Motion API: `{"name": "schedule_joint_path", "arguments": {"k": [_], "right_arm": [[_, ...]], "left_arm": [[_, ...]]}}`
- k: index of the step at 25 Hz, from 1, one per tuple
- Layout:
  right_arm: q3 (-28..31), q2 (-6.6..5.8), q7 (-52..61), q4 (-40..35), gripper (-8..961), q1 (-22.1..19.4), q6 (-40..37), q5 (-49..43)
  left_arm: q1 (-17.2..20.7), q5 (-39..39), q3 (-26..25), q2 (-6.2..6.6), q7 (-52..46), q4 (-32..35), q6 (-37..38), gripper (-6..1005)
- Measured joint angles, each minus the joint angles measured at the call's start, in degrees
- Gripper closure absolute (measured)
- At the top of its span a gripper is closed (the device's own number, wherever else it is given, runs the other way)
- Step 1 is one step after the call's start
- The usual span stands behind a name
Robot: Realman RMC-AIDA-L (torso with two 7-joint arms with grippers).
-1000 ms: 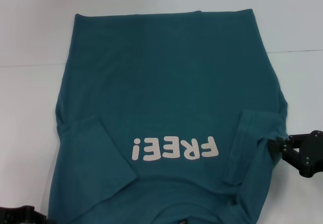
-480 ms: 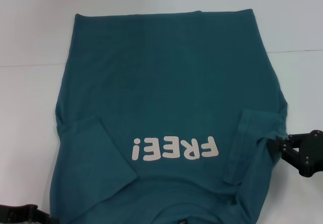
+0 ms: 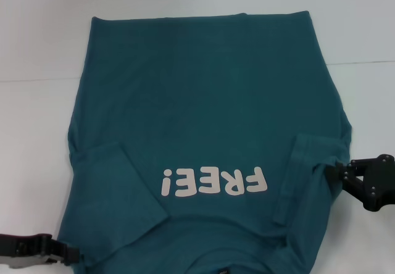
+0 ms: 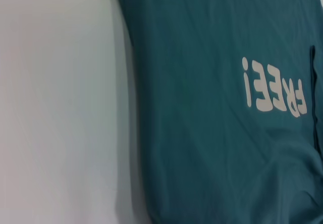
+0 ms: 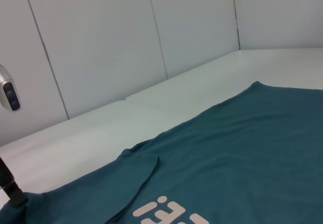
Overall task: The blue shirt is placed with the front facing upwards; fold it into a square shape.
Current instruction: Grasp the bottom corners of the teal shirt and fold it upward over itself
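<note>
Jaws first: my right gripper (image 3: 336,170) looks pinched shut on the blue shirt (image 3: 203,101) at its right edge, just where the right sleeve (image 3: 302,175) is folded inward over the body. My left gripper (image 3: 69,253) sits low at the shirt's near left corner, tips pinched shut on the fabric.

Shirt itself lies flat on the white table (image 3: 37,39), front up, collar end nearest me, hem at the far side. Both sleeves are already tucked in, the left sleeve (image 3: 114,175) lying diagonal next to the FREE! lettering (image 3: 214,181).

So I'd say I'm at the grab stage for the lengthwise fold, sides done, long fold not started. Next move is probably both arms lifting together and carrying the near end over toward the hem, kept level so it doesn't skew.
</note>
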Motion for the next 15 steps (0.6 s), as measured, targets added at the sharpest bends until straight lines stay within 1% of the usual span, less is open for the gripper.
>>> {"name": "schedule_joint_path", "arguments": {"k": [7, 12, 15], "right_arm": [[0.1, 0.00, 0.7, 0.0, 923, 0.5, 2.3, 0.2], [0.4, 0.00, 1.1, -0.2, 923, 0.5, 3.7, 0.5], [0.5, 0.00, 1.1, -0.2, 923, 0.6, 4.6, 0.9]], "left_arm": [[0.1, -0.6, -0.6, -0.62, 1.9, 0.0, -2.2, 964], [0.4, -3.9, -1.6, -0.76, 4.6, 0.0, -2.5, 963], [0.5, -5.1, -1.8, -1.14, 6.5, 0.0, -2.7, 963]]}}
